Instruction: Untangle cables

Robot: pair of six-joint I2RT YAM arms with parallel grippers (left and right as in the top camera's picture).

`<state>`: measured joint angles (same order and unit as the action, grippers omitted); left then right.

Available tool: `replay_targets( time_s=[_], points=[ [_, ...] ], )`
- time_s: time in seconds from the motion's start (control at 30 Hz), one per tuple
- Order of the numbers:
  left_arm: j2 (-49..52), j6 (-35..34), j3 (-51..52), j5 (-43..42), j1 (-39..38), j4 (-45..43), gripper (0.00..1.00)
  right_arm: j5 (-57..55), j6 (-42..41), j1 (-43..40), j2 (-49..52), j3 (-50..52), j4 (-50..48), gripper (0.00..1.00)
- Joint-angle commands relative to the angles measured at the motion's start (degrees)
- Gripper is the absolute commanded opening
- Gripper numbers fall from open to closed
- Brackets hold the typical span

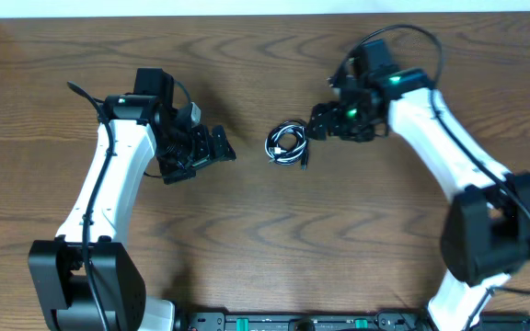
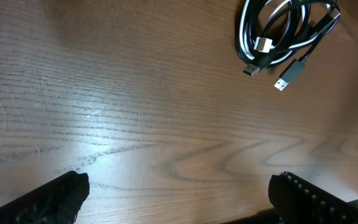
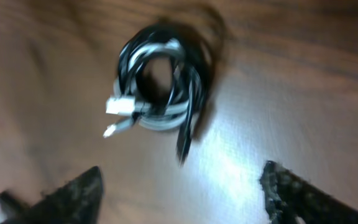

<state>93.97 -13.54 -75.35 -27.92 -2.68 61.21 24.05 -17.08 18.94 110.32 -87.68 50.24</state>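
Observation:
The cables (image 1: 286, 142) lie wound in one small black and white bundle on the wooden table, between the two arms. In the left wrist view the bundle (image 2: 284, 31) is at the top right, with two plugs sticking out. In the right wrist view it (image 3: 163, 84) is blurred, ahead of the fingers. My left gripper (image 1: 217, 147) is open and empty, left of the bundle and apart from it. My right gripper (image 1: 318, 121) is open and empty, just right of the bundle.
The wooden table (image 1: 265, 239) spreads around the bundle. Thicker black arm cables run along both arms. A dark rail (image 1: 302, 322) sits at the front edge.

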Motion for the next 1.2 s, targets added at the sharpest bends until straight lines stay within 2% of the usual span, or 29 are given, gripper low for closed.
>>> replay_targets(
  time_s=[0.0, 0.13, 0.33, 0.47, 0.7, 0.87, 1.0, 1.17],
  points=[
    [0.37, -0.11, 0.87, 1.03, -0.04, -0.92, 0.98, -5.90, -6.75, 1.88, 4.74, -0.74, -4.15, 0.67],
    [0.37, -0.11, 2.93, 1.64, -0.04, -1.55, 0.98, -3.30, -8.17, 2.05, 8.61, -0.74, -9.27, 0.47],
    [0.37, -0.11, 2.99, 1.62, -0.31, -2.03, 0.98, -1.84, -8.17, 3.04, 11.34, -0.74, -12.76, 0.41],
    [0.37, -0.22, 2.99, 1.62, -0.31, -2.91, 0.98, -1.97, -8.11, 4.07, 11.87, -0.74, -13.25, 0.42],
    [0.37, -0.35, 3.02, 1.62, -0.31, -2.82, 0.98, -6.16, -8.15, 4.52, 11.87, -0.72, -13.44, 0.22],
    [0.37, -0.35, 3.04, 1.62, -0.31, -2.82, 0.98, -6.14, -7.41, 4.59, 11.87, -0.70, -12.72, 0.02],
    [0.37, -0.35, 3.04, 1.62, -0.31, -2.43, 0.98, -3.15, -5.31, 4.33, 11.80, -0.76, -12.50, 0.01],
    [0.37, -0.35, 3.04, 1.60, -0.31, -1.70, 0.98, 11.72, -4.52, 2.86, 9.60, -1.22, -12.74, 0.01]
  ],
)
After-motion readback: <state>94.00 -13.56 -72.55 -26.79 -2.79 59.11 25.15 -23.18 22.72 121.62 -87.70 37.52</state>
